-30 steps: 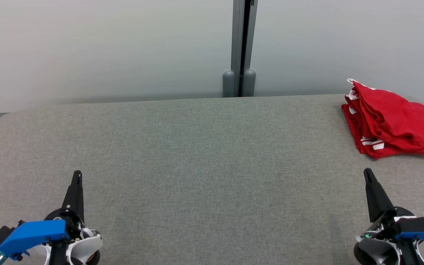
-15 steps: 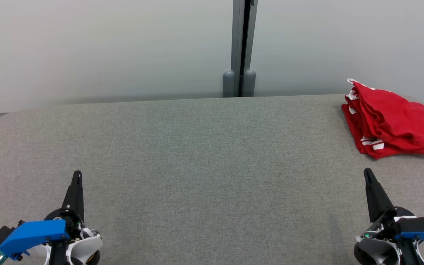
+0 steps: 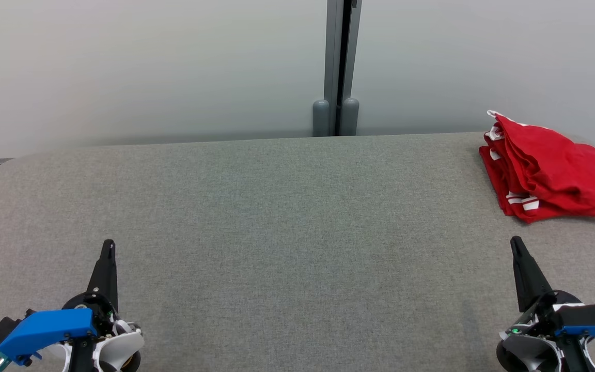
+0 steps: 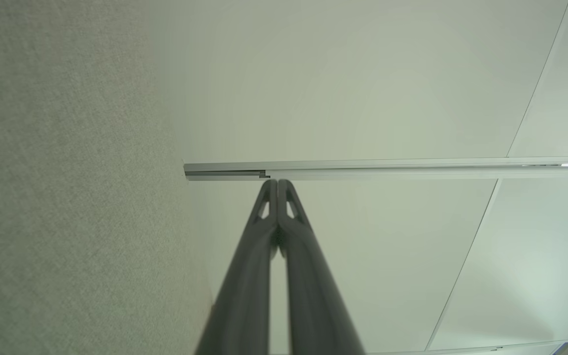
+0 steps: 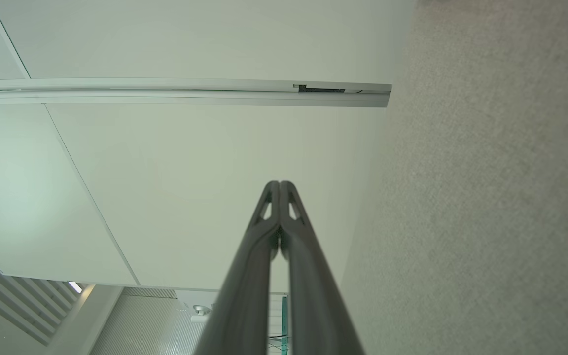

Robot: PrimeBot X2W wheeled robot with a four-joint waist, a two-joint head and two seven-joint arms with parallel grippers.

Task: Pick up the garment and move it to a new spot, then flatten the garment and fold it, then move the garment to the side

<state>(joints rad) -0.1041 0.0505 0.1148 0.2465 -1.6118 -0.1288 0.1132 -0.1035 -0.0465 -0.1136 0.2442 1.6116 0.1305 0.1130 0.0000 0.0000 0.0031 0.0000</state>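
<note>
Down at the lower left of the head view, the left gripper (image 3: pixel 108 243) is seen with its two long dark fingers drawn together into one sharp point, nothing caught between them. A blue plastic housing (image 3: pixel 47 326) is carried at its wrist. In the left wrist view those fingers (image 4: pixel 244 286) are shown meeting tip to tip, aimed at the pale wall panels (image 4: pixel 363 88).

Across the middle, the broad grey felt-covered table (image 3: pixel 297 217) with its rounded corner is laid out bare. Behind it, a grey vertical post (image 3: pixel 340 67) is set between the wall panels.

Out to the far right, the red short-sleeved jersey shirt (image 3: pixel 545 165) is found at the back right corner of the table. It is bundled up, loosely folded by the look of it, though the layers are hard to read from here. White-striped trim is turned toward the left side of the heap, and its right end is cut off by the picture's edge.

Just in front of it, but clear of the cloth, the right gripper (image 3: pixel 515 241) is held at the lower right. Its fingers (image 5: pixel 244 286) are likewise pinched fully together and empty, as confirmed in the right wrist view.
</note>
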